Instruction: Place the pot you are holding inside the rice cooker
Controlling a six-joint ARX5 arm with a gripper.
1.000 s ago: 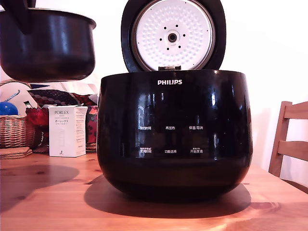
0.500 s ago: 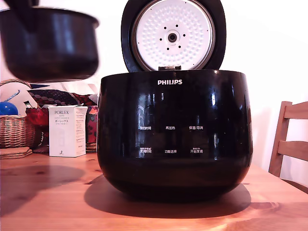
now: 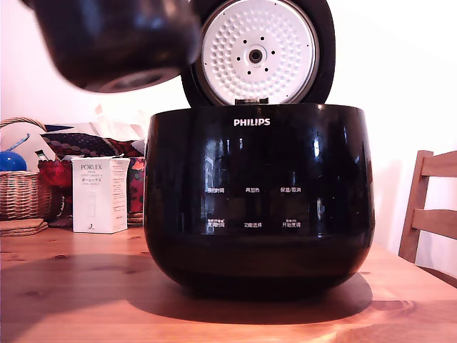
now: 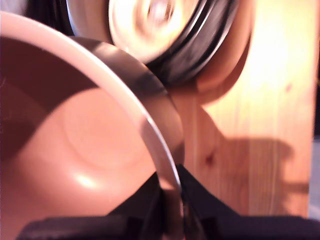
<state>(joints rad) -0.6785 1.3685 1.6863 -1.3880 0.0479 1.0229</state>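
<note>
The pot (image 3: pixel 118 43) hangs in the air at the exterior view's upper left, blurred and tilted so its round base shows, its edge overlapping the open lid. The rice cooker (image 3: pixel 258 193) stands on the wooden table, its glossy black body marked PHILIPS and its lid (image 3: pixel 257 51) upright with the white dimpled plate facing out. In the wrist view my gripper (image 4: pixel 170 194) is shut on the rim of the pot (image 4: pixel 75 130), one dark finger inside the wall and one outside. Beyond the rim, the rice cooker (image 4: pixel 165 30) is a blur. The gripper does not show in the exterior view.
On the exterior view's left stand a white PORLEX box (image 3: pixel 100 194), a wicker basket (image 3: pixel 21 193) with a blue ball, and patterned cloth behind them. A wooden chair (image 3: pixel 432 207) is at the right edge. The wooden table (image 3: pixel 71 286) stretches in front of the cooker.
The pot has risen and swung toward the exterior view's right, from clear of the cooker to overlapping the lid's edge. It now tilts so its base shows. The cooker has not moved.
</note>
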